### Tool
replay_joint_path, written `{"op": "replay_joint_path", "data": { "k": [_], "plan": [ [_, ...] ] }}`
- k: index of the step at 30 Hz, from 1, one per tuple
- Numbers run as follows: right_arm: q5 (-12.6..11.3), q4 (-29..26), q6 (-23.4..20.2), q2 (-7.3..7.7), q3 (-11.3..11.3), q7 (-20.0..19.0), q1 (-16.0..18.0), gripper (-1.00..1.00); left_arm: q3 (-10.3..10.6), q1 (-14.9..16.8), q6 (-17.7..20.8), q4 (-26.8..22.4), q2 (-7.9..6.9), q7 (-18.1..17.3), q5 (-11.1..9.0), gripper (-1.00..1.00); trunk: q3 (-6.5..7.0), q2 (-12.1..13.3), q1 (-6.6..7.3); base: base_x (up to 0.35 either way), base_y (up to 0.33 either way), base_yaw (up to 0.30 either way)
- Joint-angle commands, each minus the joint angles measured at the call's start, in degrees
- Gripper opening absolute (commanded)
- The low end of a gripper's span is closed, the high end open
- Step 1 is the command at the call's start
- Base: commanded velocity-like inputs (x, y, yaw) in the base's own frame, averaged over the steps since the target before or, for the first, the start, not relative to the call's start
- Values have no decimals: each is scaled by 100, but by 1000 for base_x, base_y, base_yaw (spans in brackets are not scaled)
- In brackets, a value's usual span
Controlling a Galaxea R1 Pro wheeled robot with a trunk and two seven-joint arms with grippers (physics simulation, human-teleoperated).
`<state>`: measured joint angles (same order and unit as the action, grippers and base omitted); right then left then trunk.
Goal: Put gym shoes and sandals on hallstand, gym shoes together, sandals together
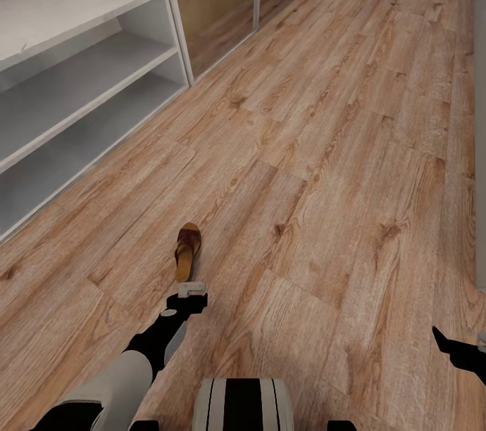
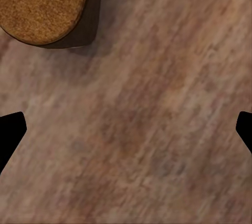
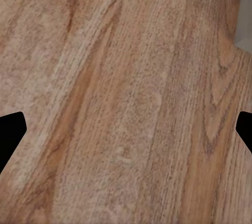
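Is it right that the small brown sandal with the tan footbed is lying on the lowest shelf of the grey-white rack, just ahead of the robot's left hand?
Not quite. The small brown sandal lies on the wood-plank floor, not on the grey-white rack, as the head view shows. It is indeed just ahead of the left hand.

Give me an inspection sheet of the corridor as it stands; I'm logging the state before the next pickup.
Surface: wood plank floor, bare apart from one sandal.
Job's things: one sandal lies on the floor, just ahead of the left arm; its tan footbed edge shows in the left wrist view. The rack stands at left, and its visible shelves hold nothing.
Clutter: nothing seen.
Grippers: left gripper hangs over bare floor beside the sandal, jaws wide apart and holding nothing; right gripper over bare floor, jaws wide apart and holding nothing.
Cables: nothing seen.
Surroundings: brown glossy wall panels past the rack.
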<state>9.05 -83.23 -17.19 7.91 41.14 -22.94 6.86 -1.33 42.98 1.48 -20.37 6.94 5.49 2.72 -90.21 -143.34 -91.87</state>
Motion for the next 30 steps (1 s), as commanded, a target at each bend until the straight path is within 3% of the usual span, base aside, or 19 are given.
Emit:
{"op": "replay_joint_path", "data": {
  "k": [1,13,17,23,30],
  "plan": [
    [0,0,1,0,0,0,0,100,5,0,-2,-6,0,-3,0,100,0,0,0,0,0,0],
    [0,6,22,0,2,2,0,100,60,0,166,-395,26,-25,8,100,0,0,0,0,0,0],
    [0,19,28,4,5,2,0,100,74,-2,438,-705,38,-28,12,100,0,0,0,0,0,0],
    [0,147,93,26,13,0,0,100,78,-61,1294,-1742,35,-38,9,100,0,0,0,0,0,0],
    [6,186,122,34,9,1,0,100,56,-134,1659,-2209,-26,-301,9,100,0,0,0,0,0,0]
  ]
}}
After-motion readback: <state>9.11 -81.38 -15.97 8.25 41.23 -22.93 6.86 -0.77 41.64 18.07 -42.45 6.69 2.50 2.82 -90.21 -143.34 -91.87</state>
